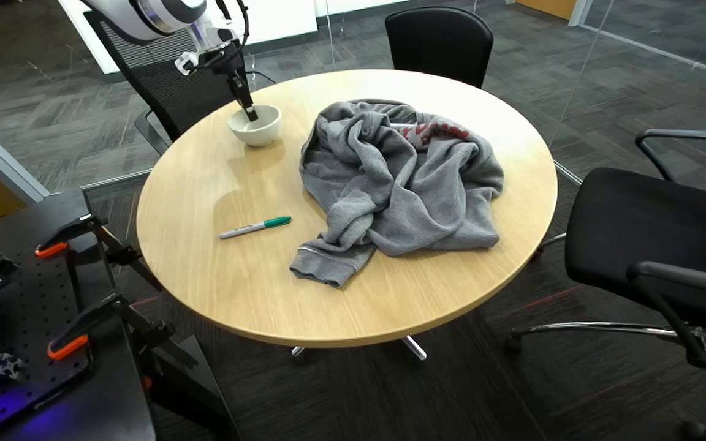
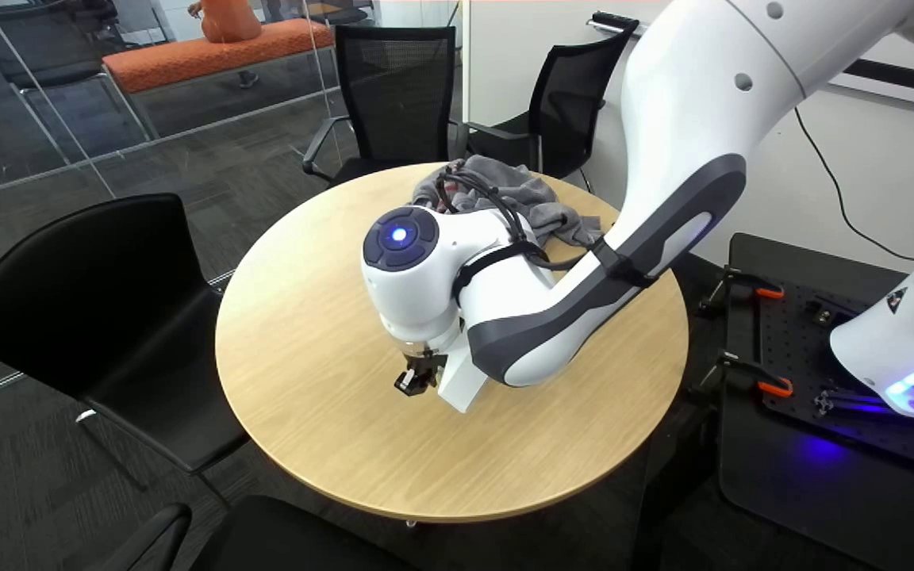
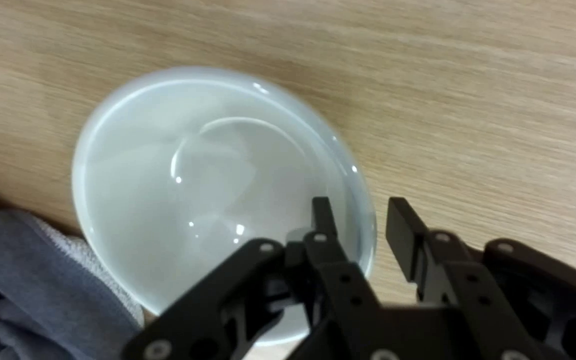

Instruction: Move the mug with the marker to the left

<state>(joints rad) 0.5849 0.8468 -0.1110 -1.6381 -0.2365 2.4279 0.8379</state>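
Note:
The mug (image 1: 261,133), a small white bowl-like cup, stands near the table's far edge in an exterior view. It fills much of the wrist view, where nothing shows inside the mug (image 3: 208,175). My gripper (image 3: 360,215) straddles its rim with one finger over the inside and one beyond the outer wall. A gap shows on both sides of the rim, so the jaws are open. In an exterior view, the gripper (image 1: 251,114) points down into the cup. The marker (image 1: 255,228), grey with a green cap, lies on the table. My arm hides the mug in an exterior view.
A grey sweatshirt (image 1: 402,184) is heaped on the round wooden table (image 1: 181,257); its edge, the grey cloth (image 3: 33,290), appears beside the mug in the wrist view. Chairs surround the table, including a black chair (image 2: 108,317). The robot's dark stand (image 1: 114,392) is alongside.

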